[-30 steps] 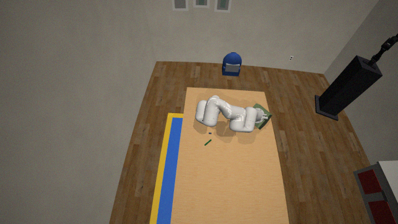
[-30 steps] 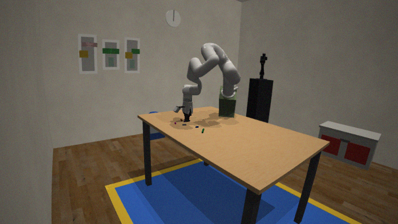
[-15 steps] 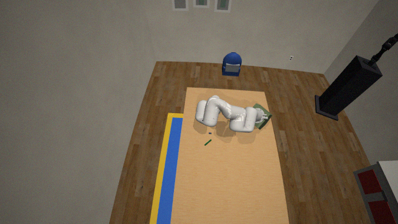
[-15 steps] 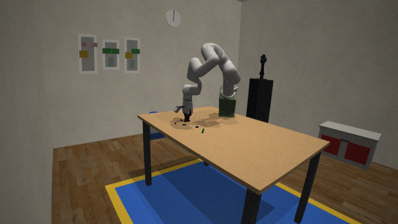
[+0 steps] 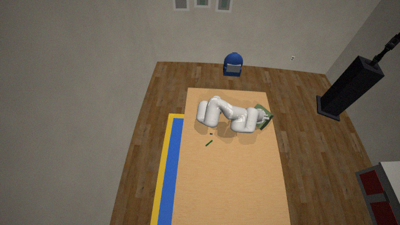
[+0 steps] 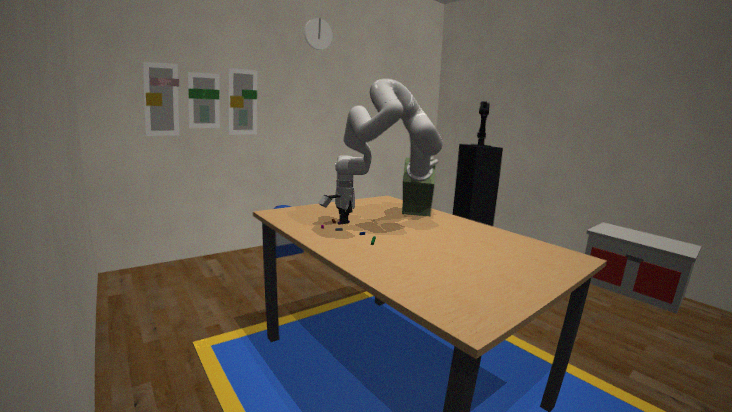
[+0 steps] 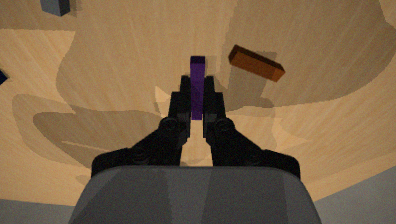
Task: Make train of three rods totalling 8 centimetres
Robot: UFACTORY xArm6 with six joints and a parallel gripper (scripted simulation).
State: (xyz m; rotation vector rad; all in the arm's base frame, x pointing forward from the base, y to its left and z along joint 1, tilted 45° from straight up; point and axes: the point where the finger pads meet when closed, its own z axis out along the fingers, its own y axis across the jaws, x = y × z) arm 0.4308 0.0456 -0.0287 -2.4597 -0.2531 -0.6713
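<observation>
Purple rod in nearly closed hand

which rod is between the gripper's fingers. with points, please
The purple rod (image 7: pixel 197 90): it alone lies between the gripper's (image 6: pixel 344 222) (image 7: pixel 197 107) fingers, while the orange rod (image 7: pixel 256 64) lies off to one side.

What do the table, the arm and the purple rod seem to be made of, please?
The table: probably wood or laminate, smooth; fine pale grain shows. The arm: perhaps painted metal or plastic, glossy white; bright highlights in the top view. The purple rod: possibly plastic or painted wood; plain, evenly coloured.
</observation>
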